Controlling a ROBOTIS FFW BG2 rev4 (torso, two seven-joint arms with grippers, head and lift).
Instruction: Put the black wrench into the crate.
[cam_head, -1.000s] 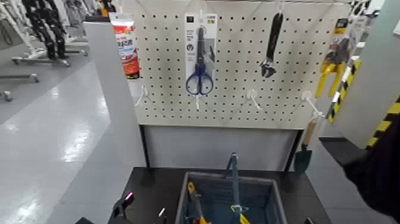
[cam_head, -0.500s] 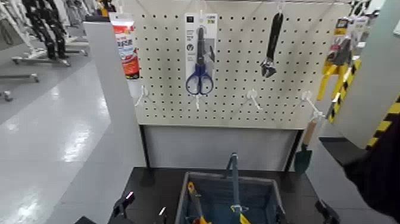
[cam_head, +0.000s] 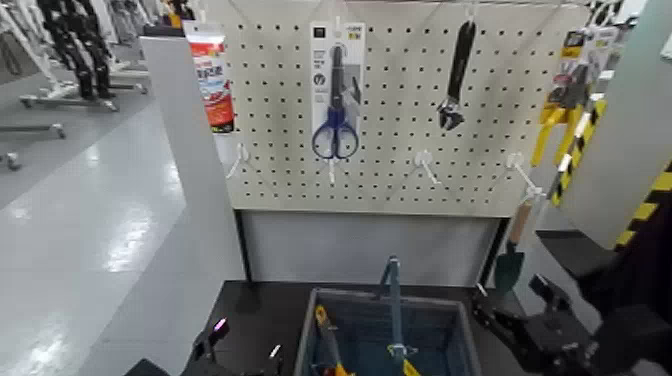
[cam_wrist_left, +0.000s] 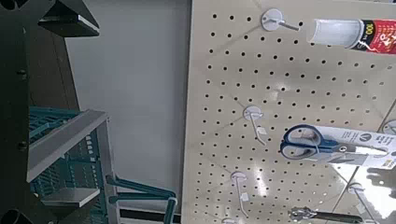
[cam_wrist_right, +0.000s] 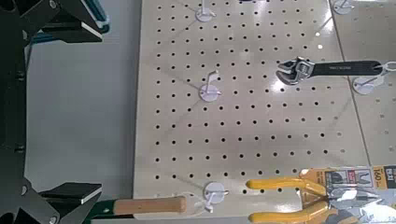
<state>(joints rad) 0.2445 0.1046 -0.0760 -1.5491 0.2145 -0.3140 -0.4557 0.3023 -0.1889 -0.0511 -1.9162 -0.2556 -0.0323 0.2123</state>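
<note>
The black wrench (cam_head: 457, 75) hangs jaw-down on a hook at the upper right of the white pegboard (cam_head: 400, 160). It also shows in the right wrist view (cam_wrist_right: 327, 68) and at the edge of the left wrist view (cam_wrist_left: 327, 216). The grey-blue crate (cam_head: 450, 335) stands on the black table below, handle upright, and shows in the left wrist view (cam_wrist_left: 42, 121). My right gripper (cam_head: 510, 295) is open and empty, just right of the crate and far below the wrench; it shows in its own view (cam_wrist_right: 65, 112). My left gripper (cam_head: 242, 342) is open, low and left of the crate.
Blue-handled scissors (cam_head: 335, 90), a glue tube (cam_head: 212, 80) and yellow-handled pliers (cam_head: 560, 100) hang on the board. A trowel (cam_head: 512, 255) hangs at its lower right, near my right gripper. A yellow-handled tool (cam_head: 325, 335) lies in the crate. A yellow-black striped post (cam_head: 640, 215) stands on the right.
My right arm has risen into view at the lower right, beside the crate. The left arm, the wrench and the crate have not moved.
</note>
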